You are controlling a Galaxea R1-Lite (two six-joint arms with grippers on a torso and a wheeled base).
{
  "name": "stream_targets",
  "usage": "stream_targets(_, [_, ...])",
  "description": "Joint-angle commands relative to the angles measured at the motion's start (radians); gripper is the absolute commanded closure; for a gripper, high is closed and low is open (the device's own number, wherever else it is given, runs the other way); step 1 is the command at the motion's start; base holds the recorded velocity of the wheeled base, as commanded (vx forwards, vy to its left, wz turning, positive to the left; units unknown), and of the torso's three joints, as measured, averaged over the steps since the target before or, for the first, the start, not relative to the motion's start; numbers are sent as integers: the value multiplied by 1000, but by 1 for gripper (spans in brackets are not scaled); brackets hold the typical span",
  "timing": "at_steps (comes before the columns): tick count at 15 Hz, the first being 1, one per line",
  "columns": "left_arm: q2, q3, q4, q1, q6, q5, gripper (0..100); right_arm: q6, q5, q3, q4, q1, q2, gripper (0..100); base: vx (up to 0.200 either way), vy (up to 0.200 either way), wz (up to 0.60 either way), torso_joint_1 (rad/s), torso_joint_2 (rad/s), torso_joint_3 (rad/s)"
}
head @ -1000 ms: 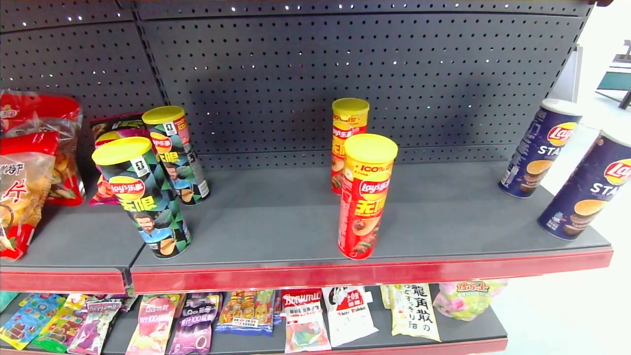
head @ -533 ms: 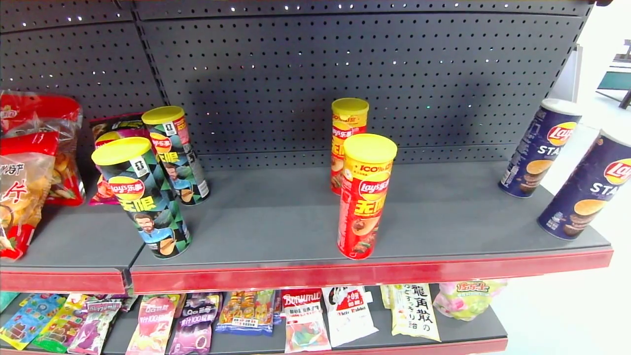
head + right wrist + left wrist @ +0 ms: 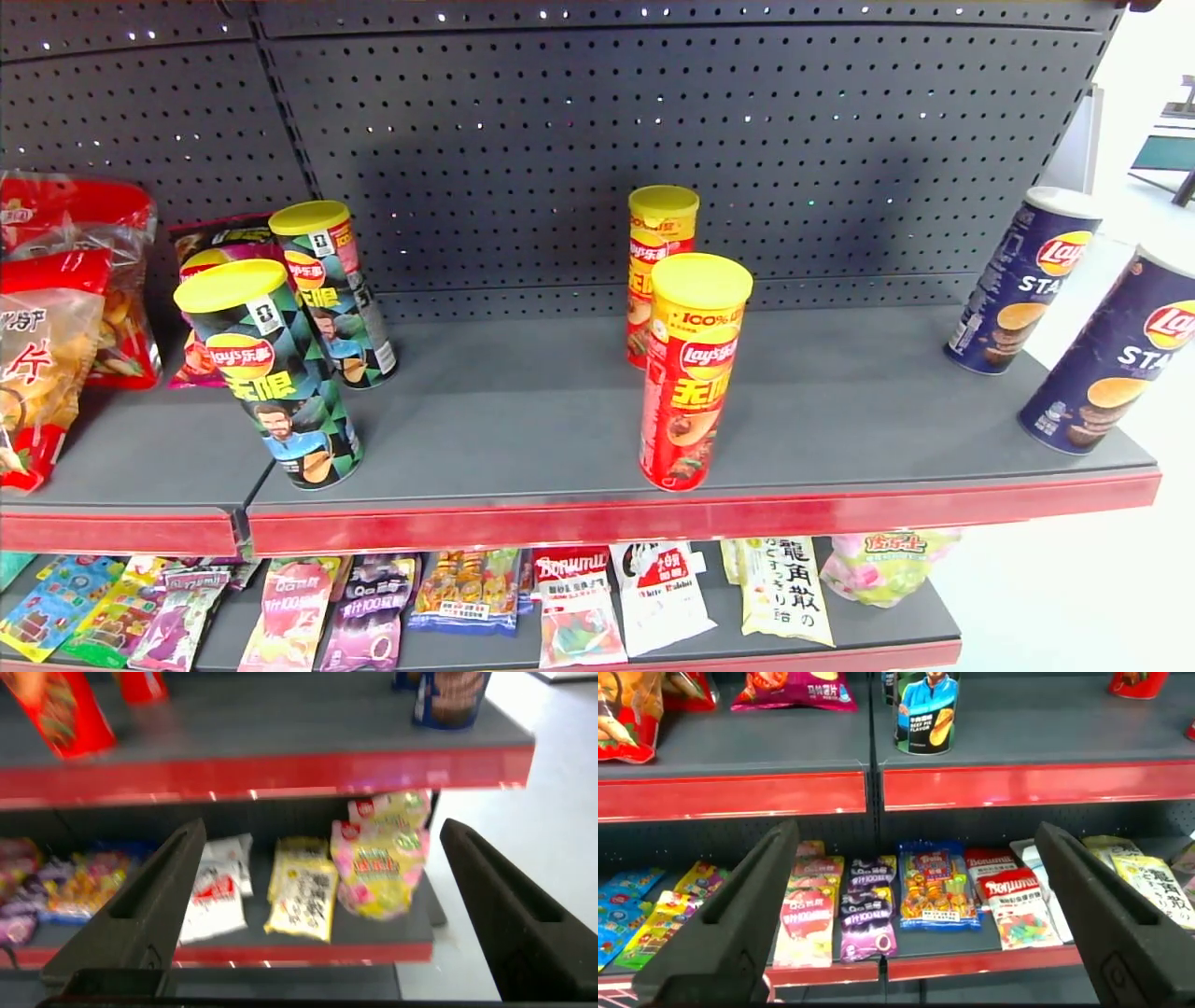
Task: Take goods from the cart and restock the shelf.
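The grey upper shelf carries two red cans, one in front and one behind. Two green-black cans stand to their left, and two blue cans at the right end. My left gripper is open and holds nothing; it hangs before the lower shelf, below the front green-black can. My right gripper is open too, with nothing in it. It faces the lower shelf's right part, under a red can and a blue can.
Snack bags crowd the upper shelf's left end. Candy packets lie in a row on the lower shelf. Bare shelf surface shows between the can groups. A red front lip edges the upper shelf. White floor lies to the right.
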Motion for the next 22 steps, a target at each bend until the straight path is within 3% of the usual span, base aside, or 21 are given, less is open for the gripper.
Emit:
stream_targets(1, [-3, 0, 0, 0, 0, 0, 0, 83, 11, -344, -19, 41, 289, 0, 0, 0, 0, 0, 0, 0])
stream_targets(3, [-3, 0, 0, 0, 0, 0, 0, 80, 17, -416, -18, 55, 363, 0, 0, 0, 0, 0, 0, 0])
stream_targets(4, [-3, 0, 0, 0, 0, 0, 0, 19, 89, -573, -21, 119, 621, 0, 0, 0, 0, 0, 0, 0])
stream_targets(6, [-3, 0, 0, 0, 0, 0, 0, -25, 133, -568, -28, 190, 777, 0, 0, 0, 0, 0, 0, 0])
stream_targets(11, [-3, 0, 0, 0, 0, 0, 0, -25, 123, -540, -30, 351, 1052, 0, 0, 0, 0, 0, 0, 0])
stream_targets(14, [-3, 0, 0, 0, 0, 0, 0, -19, -45, -554, -42, 480, 1217, 0, 0, 0, 0, 0, 0, 0])
stream_targets(16, [-3, 0, 0, 0, 0, 0, 0, -18, -146, -548, -196, 529, 1351, 0, 0, 0, 0, 0, 0, 0])
stream_targets(18, [-3, 0, 0, 0, 0, 0, 0, -22, -198, -554, -341, 532, 1467, 0, 0, 0, 0, 0, 0, 0])
stream_targets(22, [-3, 0, -1, 0, 0, 0, 0, -18, -203, -586, -378, 532, 1550, 0, 0, 0, 0, 0, 0, 0])
